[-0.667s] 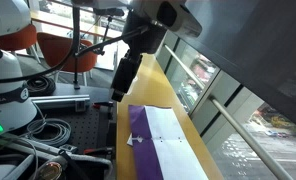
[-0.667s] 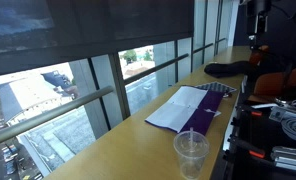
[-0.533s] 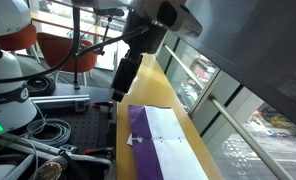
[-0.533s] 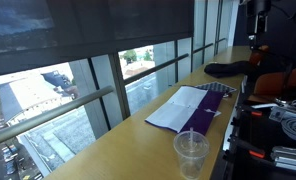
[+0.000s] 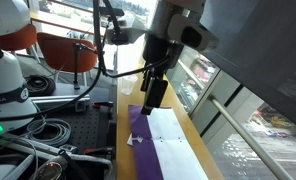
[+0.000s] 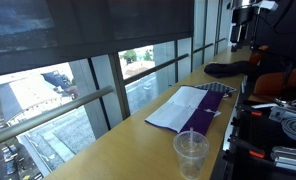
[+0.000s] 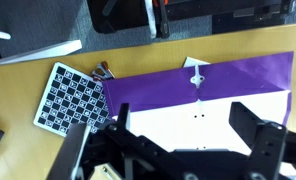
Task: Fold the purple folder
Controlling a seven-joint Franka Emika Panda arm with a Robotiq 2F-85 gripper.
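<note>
The purple folder point(image 5: 138, 128) lies open and flat on the yellow tabletop, with white sheets point(image 5: 168, 140) on its inner side. It also shows in an exterior view point(image 6: 202, 118) and in the wrist view point(image 7: 238, 75). My gripper point(image 5: 151, 98) hangs above the folder's far end, apart from it. In an exterior view the gripper and its fingers show at the top right. In the wrist view the two fingers point(image 7: 183, 130) stand wide apart over the white sheets, open and empty.
A small white paper scrap point(image 7: 195, 70) sticks out from under the purple flap. A checkerboard card point(image 7: 70, 95) lies beside the folder. A clear plastic cup point(image 6: 191, 152) stands on the near tabletop and a dark object point(image 6: 223, 69) on the far end. Windows line one side of the table.
The arm has moved a little toward the folder and now hangs over it. The folder has not moved.
</note>
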